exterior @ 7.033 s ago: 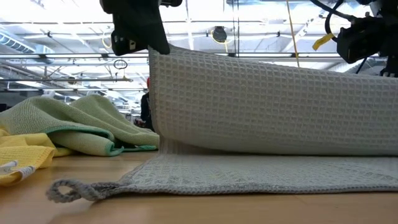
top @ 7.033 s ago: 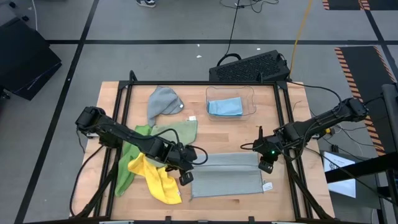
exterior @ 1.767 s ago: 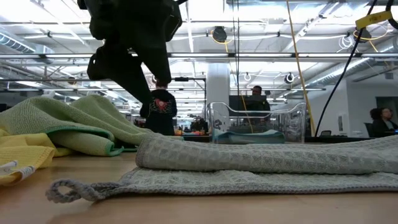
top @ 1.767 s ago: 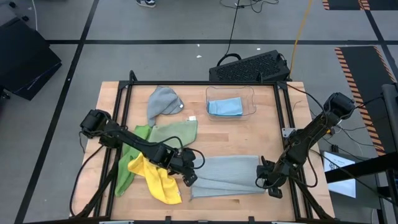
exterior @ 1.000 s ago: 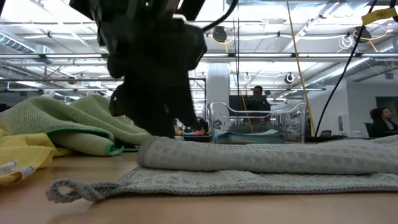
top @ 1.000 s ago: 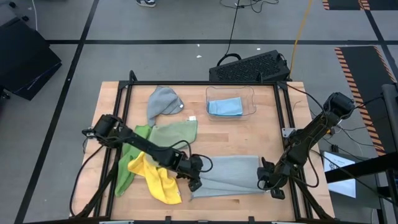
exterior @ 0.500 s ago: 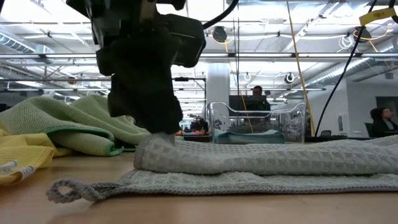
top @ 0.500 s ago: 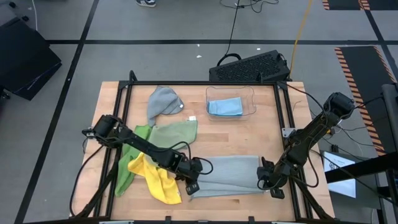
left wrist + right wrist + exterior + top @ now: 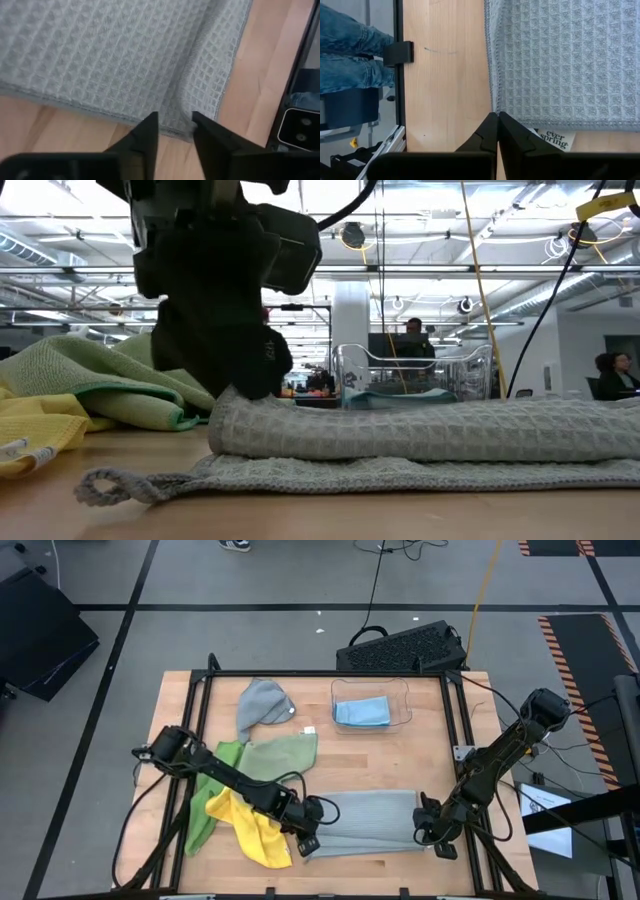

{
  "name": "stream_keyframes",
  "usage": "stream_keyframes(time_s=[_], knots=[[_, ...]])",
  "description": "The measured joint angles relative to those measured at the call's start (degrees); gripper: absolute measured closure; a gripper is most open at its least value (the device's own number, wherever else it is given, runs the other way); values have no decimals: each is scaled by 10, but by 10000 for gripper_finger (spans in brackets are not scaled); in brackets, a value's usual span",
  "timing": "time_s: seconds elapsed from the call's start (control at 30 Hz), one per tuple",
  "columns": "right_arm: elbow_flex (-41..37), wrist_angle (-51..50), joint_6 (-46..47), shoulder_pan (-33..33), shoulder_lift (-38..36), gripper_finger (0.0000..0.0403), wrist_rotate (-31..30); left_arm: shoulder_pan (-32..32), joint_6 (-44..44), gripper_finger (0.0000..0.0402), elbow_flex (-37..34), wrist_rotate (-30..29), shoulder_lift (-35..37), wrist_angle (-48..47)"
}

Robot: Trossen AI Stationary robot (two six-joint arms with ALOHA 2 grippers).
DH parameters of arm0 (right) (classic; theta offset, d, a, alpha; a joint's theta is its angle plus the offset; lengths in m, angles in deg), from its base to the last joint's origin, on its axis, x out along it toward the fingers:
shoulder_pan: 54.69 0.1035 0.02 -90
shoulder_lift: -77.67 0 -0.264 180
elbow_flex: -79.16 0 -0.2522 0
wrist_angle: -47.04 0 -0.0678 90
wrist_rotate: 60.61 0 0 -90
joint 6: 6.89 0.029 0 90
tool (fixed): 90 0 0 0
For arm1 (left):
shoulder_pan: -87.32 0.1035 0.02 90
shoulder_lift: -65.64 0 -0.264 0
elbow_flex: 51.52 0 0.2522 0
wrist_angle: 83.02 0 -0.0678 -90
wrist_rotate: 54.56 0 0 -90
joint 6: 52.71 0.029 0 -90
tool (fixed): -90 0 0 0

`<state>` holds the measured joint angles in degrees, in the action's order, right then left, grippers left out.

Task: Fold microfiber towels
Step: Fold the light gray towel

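High view, left to right: a bright green towel [image 9: 203,812] and a yellow towel [image 9: 252,827] lie bunched at the table's left front, with a sage green towel [image 9: 282,754] spread behind them and a crumpled grey towel [image 9: 262,705] farther back. The left gripper [image 9: 308,836] sits at the left end of the folded grey towel [image 9: 370,822]; in its wrist view the fingers [image 9: 146,131] stand partly apart astride the cloth's edge. A light blue towel [image 9: 361,712] rests inside the clear bin [image 9: 405,692] at the rear. The right gripper [image 9: 432,837] is at the folded towel's right end, fingers [image 9: 492,129] pressed together, holding the towel's near corner.
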<state>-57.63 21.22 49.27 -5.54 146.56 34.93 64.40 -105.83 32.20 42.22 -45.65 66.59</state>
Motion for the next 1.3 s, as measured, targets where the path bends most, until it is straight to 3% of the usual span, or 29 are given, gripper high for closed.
stream_keyframes(time_s=[0.1,0.2,0.4,0.47,0.67,0.93,1.3], knots=[[0,0,0,0,0,403,0,-3,11,257,0,-1,0,6],[0,0,0,0,0,403,0,-5,25,269,0,-10,0,4],[0,0,0,0,0,403,0,-5,55,375,0,2,0,16],[0,1,2,0,0,403,0,-5,47,391,0,9,0,18],[0,0,32,0,-23,403,3,-10,16,396,-1,23,42,15],[0,-49,42,-31,-86,403,2,-25,23,398,0,-57,131,-49],[0,-189,21,-116,-225,403,5,-1,57,398,0,-82,147,-71]])
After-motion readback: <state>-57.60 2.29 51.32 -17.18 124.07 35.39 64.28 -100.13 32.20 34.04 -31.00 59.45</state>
